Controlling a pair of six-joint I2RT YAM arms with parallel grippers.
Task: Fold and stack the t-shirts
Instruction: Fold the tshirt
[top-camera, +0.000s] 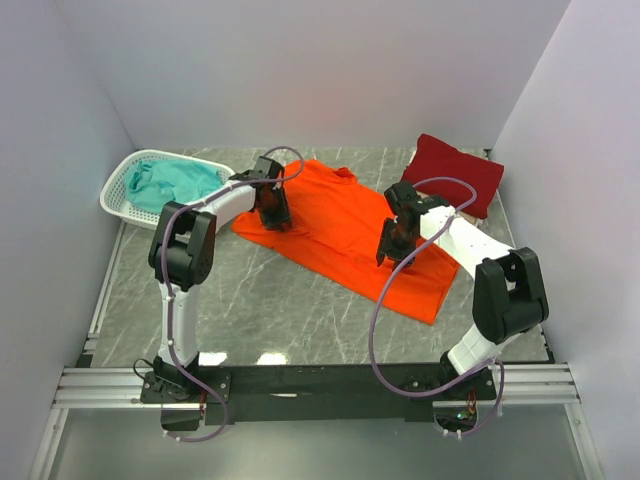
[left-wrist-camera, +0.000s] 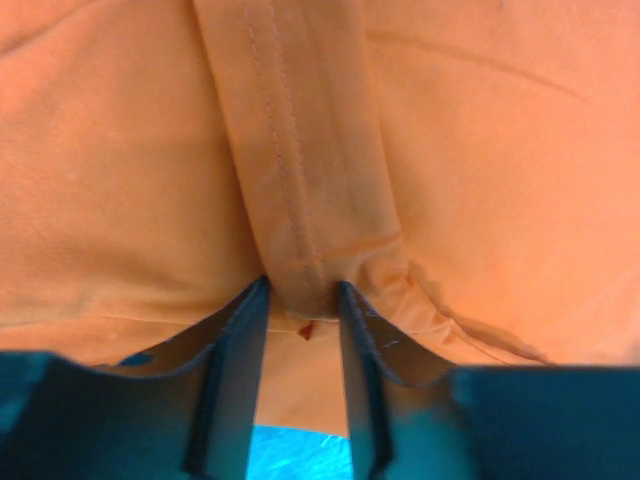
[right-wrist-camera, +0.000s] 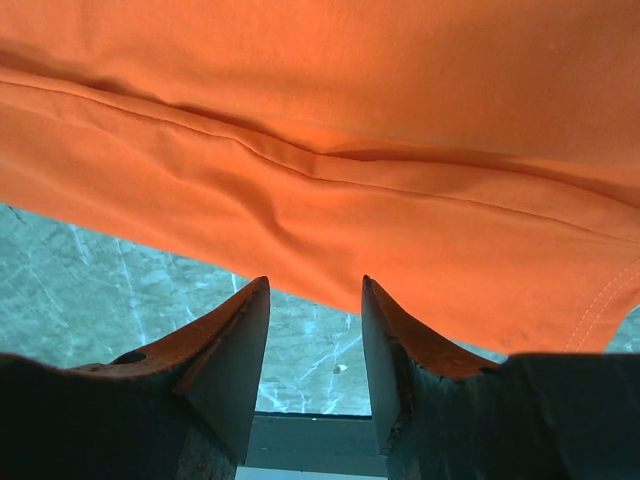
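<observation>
The orange t-shirt lies spread open in the middle of the grey marbled surface, running from 11 o'clock down to 4 o'clock. The left claw is down on the shirt's 9 o'clock edge. In the left wrist view the left claw is closing on a raised, double-stitched band of the orange t-shirt, with the cloth touching both tips. The right claw sits over the shirt's 3 o'clock side. In the right wrist view the right claw stands with its jaws apart and nothing between them, bare surface showing in the gap and the edge of the orange t-shirt just beyond the tips. The dark red t-shirt rests folded at 1 o'clock, just beside the orange one. The teal t-shirt lies bunched inside the white lattice basket at 10 o'clock
</observation>
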